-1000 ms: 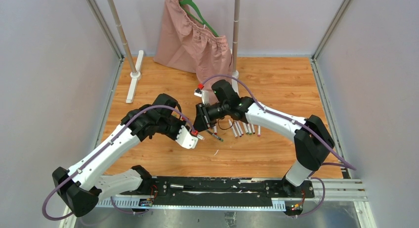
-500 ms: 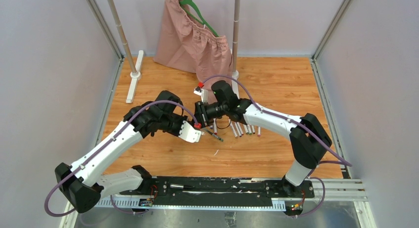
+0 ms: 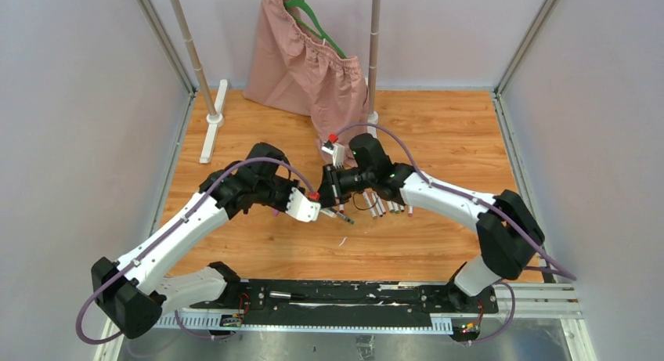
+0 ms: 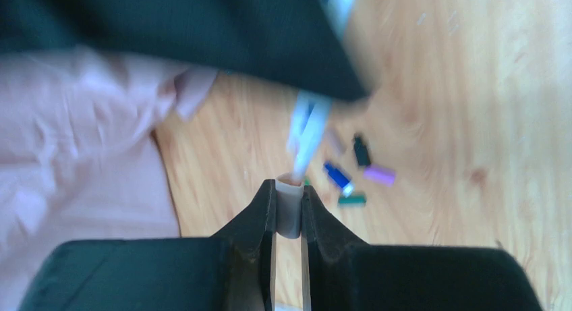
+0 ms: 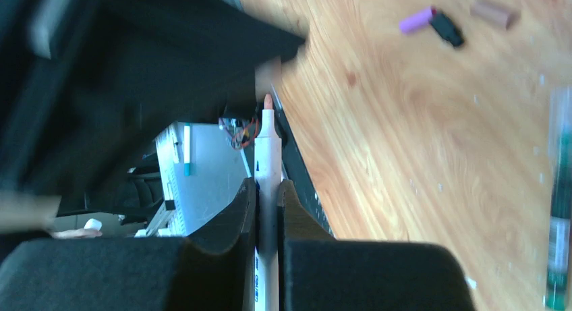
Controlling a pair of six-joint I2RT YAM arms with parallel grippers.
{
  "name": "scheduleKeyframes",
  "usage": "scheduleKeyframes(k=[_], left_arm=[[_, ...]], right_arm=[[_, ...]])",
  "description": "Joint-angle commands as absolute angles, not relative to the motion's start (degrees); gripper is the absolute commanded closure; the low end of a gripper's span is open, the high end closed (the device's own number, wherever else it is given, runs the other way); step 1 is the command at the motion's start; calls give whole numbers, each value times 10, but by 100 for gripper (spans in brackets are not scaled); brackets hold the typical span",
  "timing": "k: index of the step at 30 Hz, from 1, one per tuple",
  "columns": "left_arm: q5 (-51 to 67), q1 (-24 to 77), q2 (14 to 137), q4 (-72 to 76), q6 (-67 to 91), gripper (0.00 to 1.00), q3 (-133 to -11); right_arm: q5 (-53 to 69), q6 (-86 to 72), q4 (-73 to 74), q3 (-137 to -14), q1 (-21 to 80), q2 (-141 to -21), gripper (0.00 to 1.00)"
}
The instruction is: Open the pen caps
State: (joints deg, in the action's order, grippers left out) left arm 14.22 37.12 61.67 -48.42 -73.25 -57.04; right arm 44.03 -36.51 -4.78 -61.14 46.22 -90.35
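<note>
Facing each other above the table, well apart from its edges: left gripper clenched on one pale cap, right gripper grasping one white pen; at least four loose caps nearby.

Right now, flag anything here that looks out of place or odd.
A pink garment on a green hanger slumps at the far edge of the table, unrelated to this job. Loose pen caps lie scattered on the wood, as expected. Nothing looks spilled or broken.

Only one marking shows: small dark print running along the long thin white plastic pen barrel, at the near end in the right wrist view, too blurred to read.
</note>
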Motion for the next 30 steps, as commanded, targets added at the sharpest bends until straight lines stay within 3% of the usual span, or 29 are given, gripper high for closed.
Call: scheduleKeyframes(k=[1, 15, 23, 30], left_arm=[[46, 301, 635, -468, -745, 100, -571], [60, 213, 693, -429, -729, 100, -560], [102, 208, 760, -411, -646, 100, -537], [138, 195, 812, -398, -567, 100, -536]], right_arm=[[447, -315, 91, -565, 452, -847, 100], [297, -239, 174, -529, 423, -760, 100], [22, -197, 112, -466, 425, -763, 100], [-72, -194, 44, -476, 434, -842, 100]])
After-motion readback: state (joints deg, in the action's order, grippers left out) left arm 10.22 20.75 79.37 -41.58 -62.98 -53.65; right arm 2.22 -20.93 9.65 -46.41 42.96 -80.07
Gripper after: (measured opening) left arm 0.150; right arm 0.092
